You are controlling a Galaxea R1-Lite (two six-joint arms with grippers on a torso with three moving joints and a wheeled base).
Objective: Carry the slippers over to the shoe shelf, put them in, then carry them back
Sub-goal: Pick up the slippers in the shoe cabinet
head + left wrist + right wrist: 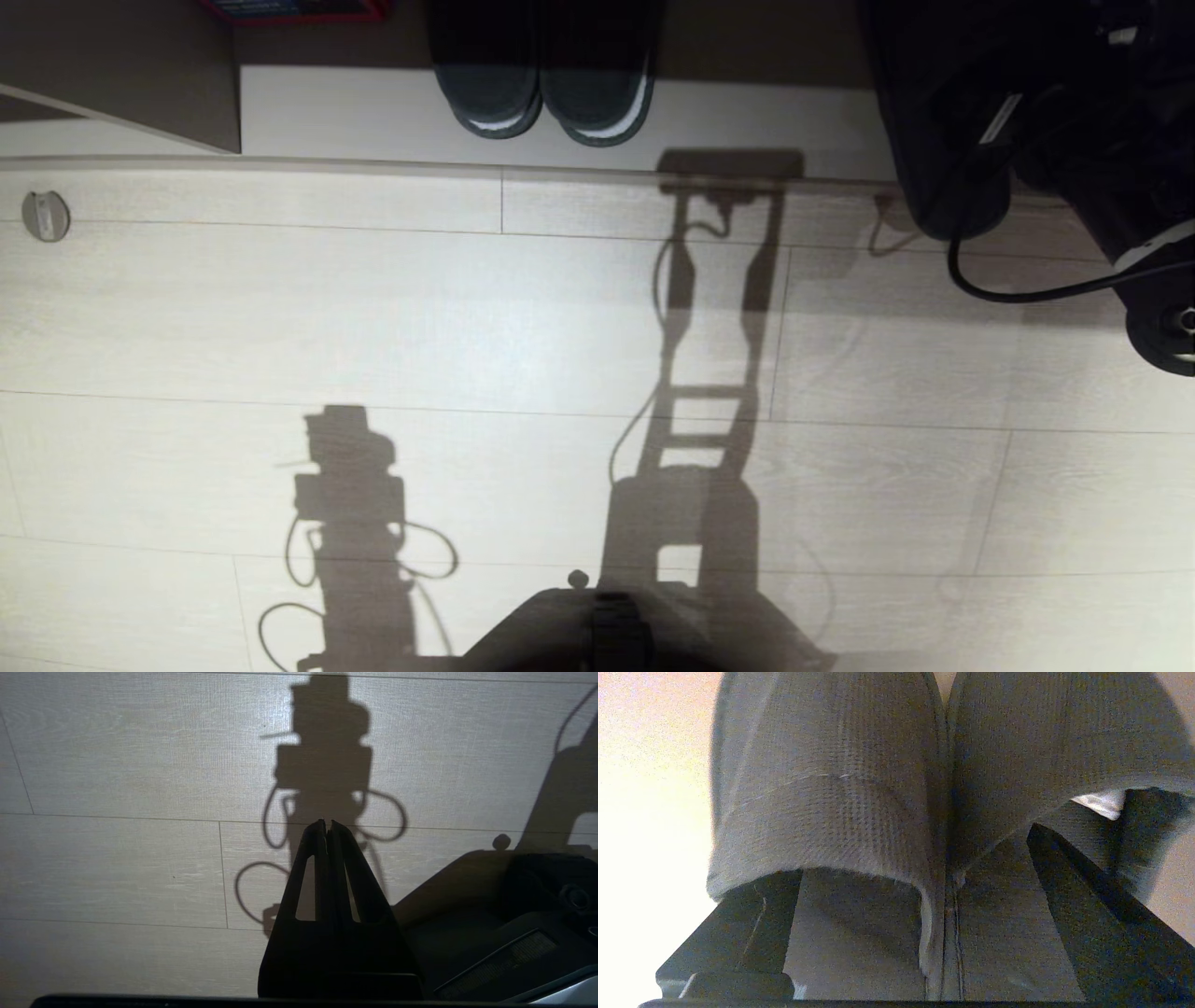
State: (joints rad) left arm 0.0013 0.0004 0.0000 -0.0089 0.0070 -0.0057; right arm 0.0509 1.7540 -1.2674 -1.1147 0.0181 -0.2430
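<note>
In the right wrist view the two grey-blue slippers [831, 788] lie side by side, touching, on a pale surface [640, 812]. My right gripper [910, 858] is open and wide. One finger [733, 933] reaches under the upper of one slipper, the other finger [1087, 905] under the upper of its mate, with their inner walls between. In the head view only the dark right arm [971, 112] shows, reaching into the shoe shelf [355, 117] at the top right; the slippers are hidden there. My left gripper [327, 823] hangs shut over the floor, holding nothing.
A darker pair with white sole edges [541, 89] stands on the shelf's bottom board, left of my arm. A dark upright panel [140, 84] closes the shelf at the far left. A round stopper [45, 216] sits on the floor. A black cable [1027, 294] loops from the arm.
</note>
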